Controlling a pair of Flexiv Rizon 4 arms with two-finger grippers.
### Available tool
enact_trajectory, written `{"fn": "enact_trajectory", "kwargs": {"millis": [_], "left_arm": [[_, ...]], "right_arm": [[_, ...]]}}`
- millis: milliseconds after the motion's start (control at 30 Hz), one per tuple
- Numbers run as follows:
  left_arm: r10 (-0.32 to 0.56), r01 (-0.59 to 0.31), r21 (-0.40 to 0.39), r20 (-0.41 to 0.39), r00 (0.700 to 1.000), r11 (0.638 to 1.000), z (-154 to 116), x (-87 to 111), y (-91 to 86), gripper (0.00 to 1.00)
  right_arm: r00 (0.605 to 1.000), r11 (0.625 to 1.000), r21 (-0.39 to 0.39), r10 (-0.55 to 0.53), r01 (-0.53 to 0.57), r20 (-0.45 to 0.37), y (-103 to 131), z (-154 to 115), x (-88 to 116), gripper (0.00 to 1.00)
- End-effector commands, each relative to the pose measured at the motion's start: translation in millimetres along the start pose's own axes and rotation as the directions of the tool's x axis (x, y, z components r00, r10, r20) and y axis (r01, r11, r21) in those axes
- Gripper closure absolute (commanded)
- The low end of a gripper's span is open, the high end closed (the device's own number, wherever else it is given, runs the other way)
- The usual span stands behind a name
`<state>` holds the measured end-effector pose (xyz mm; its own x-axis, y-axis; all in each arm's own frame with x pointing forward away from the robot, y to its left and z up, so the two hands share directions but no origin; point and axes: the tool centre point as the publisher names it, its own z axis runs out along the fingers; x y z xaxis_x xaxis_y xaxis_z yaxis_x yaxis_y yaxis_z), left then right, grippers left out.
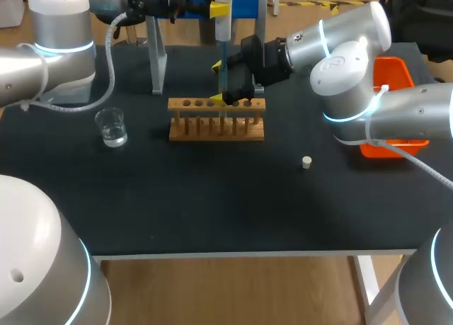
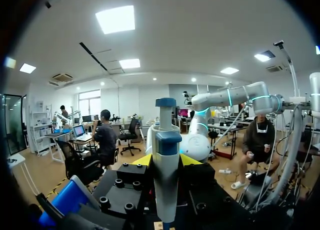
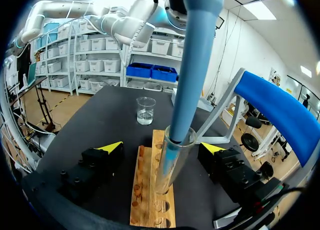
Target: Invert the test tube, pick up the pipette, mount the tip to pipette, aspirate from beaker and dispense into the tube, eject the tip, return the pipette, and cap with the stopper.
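Left gripper (image 2: 166, 161) clamped on the upright white-and-blue pipette (image 2: 165, 180), its pale blue tip (image 3: 192, 64) down inside the clear glass test tube (image 3: 170, 162) over the wooden rack (image 1: 216, 129), between the right gripper's (image 3: 162, 148) wide-spread fingers, neither touching.

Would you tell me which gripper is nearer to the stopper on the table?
Right. The right gripper sits at the wooden rack, behind the stopper; the left gripper hangs farther back, holding the pipette.

Head overhead, far; wrists close; right wrist shares rack (image 1: 212, 135), beaker (image 1: 112, 127).
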<state>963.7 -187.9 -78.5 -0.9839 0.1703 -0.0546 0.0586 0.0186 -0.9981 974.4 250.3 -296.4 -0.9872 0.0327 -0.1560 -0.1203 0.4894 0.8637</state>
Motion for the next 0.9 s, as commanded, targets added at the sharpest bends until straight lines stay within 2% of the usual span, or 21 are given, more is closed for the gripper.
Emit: {"fn": "enact_trajectory", "kwargs": {"millis": [33, 600, 900], "left_arm": [[0.001, -0.001, 0.0, -0.004, 1.0, 1.0, -0.5, -1.7, 0.0, 1.0], [0.001, -0.001, 0.0, -0.004, 1.0, 1.0, -0.5, -1.7, 0.0, 1.0], [0.001, -0.001, 0.0, -0.004, 1.0, 1.0, -0.5, -1.7, 0.0, 1.0]], "right_arm": [[1.0, 1.0, -0.001, -0.001, 0.001, -0.001, -0.4, -0.7, -0.2, 0.0], [1.0, 1.0, -0.011, 0.001, -0.001, -0.004, -0.1, -5.2, 1.2, 0.0], [1.0, 0.998, -0.062, 0.029, -0.029, -0.004, 2.6, -31.2, -0.3, 0.0]]}}
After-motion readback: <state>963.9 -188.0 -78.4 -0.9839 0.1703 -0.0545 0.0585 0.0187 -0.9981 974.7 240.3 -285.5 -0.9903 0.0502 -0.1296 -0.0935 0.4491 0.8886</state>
